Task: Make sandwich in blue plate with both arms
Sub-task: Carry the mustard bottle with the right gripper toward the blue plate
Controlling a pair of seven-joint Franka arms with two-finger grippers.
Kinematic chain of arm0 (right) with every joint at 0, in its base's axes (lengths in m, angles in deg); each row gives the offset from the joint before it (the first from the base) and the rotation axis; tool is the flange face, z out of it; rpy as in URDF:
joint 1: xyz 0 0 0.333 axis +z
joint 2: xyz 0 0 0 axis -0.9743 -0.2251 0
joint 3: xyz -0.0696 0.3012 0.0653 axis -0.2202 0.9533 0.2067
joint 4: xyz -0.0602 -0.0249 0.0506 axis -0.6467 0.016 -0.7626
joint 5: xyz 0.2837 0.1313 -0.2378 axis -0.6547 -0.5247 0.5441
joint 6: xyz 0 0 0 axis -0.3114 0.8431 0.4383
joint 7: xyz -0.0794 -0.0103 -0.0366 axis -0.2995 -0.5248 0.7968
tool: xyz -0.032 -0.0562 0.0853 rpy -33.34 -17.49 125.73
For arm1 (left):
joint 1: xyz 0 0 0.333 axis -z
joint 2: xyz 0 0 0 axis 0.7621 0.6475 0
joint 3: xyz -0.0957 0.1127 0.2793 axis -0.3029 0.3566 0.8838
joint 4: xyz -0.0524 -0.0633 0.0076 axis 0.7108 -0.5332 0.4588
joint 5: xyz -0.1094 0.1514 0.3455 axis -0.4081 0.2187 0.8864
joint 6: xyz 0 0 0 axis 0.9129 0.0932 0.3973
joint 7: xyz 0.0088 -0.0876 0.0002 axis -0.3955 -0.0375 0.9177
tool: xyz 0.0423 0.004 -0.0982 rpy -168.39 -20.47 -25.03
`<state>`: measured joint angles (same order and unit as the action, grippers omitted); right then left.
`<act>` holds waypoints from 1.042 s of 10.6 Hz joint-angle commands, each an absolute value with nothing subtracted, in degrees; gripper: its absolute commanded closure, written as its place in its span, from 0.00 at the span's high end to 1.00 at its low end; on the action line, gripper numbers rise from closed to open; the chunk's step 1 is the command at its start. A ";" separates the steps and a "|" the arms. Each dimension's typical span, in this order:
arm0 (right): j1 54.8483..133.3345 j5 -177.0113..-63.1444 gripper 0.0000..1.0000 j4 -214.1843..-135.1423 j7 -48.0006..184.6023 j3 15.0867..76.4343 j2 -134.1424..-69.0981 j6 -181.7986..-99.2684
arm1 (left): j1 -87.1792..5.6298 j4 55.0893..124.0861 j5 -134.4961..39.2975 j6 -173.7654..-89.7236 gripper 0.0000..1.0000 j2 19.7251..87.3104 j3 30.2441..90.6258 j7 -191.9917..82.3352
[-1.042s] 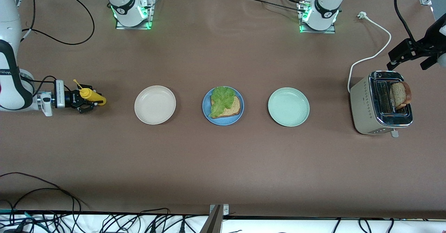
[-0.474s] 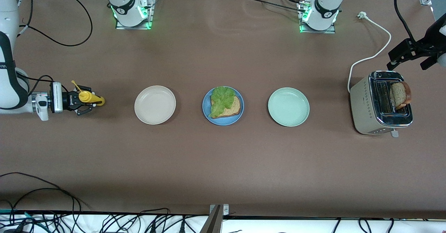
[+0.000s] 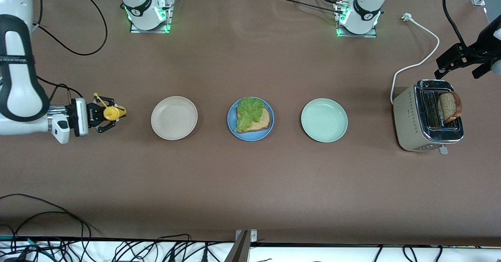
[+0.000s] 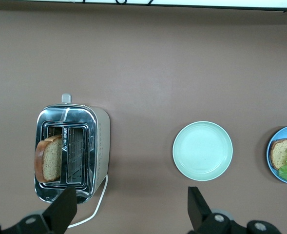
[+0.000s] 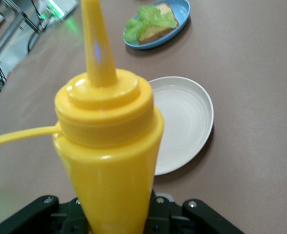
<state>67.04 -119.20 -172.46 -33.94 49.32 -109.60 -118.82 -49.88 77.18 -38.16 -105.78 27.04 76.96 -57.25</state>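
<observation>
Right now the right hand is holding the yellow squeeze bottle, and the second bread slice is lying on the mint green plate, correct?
Not quite. The right hand does hold the yellow squeeze bottle, but the mint green plate is bare. The second bread slice stands in the toaster, as the front view shows.

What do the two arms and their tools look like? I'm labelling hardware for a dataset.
Both arms are glossy white with black joint sections, on bases lit green. Loose black cables trail from them. The right tool is black with two short fingers on a white and silver wrist block bearing small white lettering. The left tool is black too, with two flat, angular fingers.
</observation>
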 commanded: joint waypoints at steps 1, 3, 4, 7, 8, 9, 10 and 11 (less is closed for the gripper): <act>74.42 -113.05 0.23 -173.20 -20.85 49.01 -105.76 -124.04 | -49.74 76.10 -39.05 -104.67 1.00 27.11 77.09 -57.06; 78.12 -107.16 0.23 -172.50 -9.08 49.45 -103.91 -127.12 | -49.74 76.10 -39.05 -104.67 1.00 27.11 77.09 -57.06; 81.79 -104.62 0.23 -171.37 -4.76 49.45 -103.91 -127.48 | -49.74 76.10 -39.05 -104.67 1.00 27.11 77.09 -57.06; 90.41 -93.38 0.23 -169.26 9.13 49.63 -104.34 -133.10 | -49.74 76.10 -39.05 -104.67 1.00 27.11 77.09 -57.06; 93.66 -89.95 0.23 -168.11 13.17 49.54 -104.96 -133.98 | -49.82 76.10 -39.05 -104.67 1.00 27.11 77.09 -57.06; 97.43 -85.04 0.23 -167.15 18.17 49.54 -105.48 -135.12 | -49.74 76.10 -39.13 -104.67 1.00 27.11 77.09 -57.06; 100.86 -79.07 0.23 -165.40 23.36 49.54 -106.27 -135.04 | -49.82 76.10 -39.05 -104.67 1.00 27.11 77.18 -57.06; 104.47 -74.40 0.23 -163.38 26.98 49.54 -107.33 -134.60 | -49.82 76.10 -39.13 -104.67 1.00 27.11 77.09 -57.06</act>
